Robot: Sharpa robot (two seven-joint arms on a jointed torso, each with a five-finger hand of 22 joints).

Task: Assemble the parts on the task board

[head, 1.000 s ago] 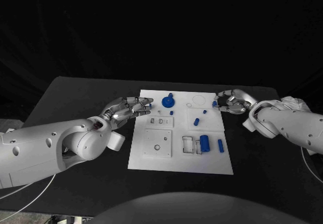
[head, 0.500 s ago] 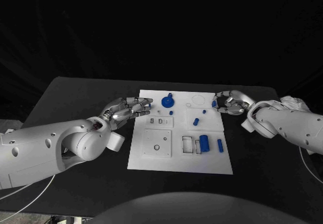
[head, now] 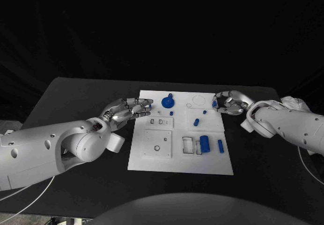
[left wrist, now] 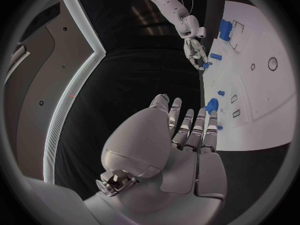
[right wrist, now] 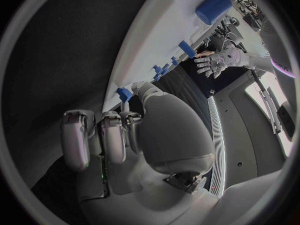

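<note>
I judged the small blue part (head: pixel 215 104) at the task board's (head: pixel 182 164) far right edge light, stiff and slick, best pinched across its sides. My right hand (head: pixel 229 103) had its fingers curled around it, not yet clamped. My left hand (head: pixel 127 110) hovered over the board's left edge, fingers apart, empty. Nearby, the blue knob (head: pixel 168 101) and short pegs (head: pixel 196 122) crowded the approach.

A black table (head: pixel 81 98) stands against a dark, unlit backdrop (head: pixel 162 37). Beyond the left hand (left wrist: pixel 181 150), a grey wall panel (left wrist: pixel 44 70) edged by a bright white light strip (left wrist: pixel 75 95) curves through the room.
</note>
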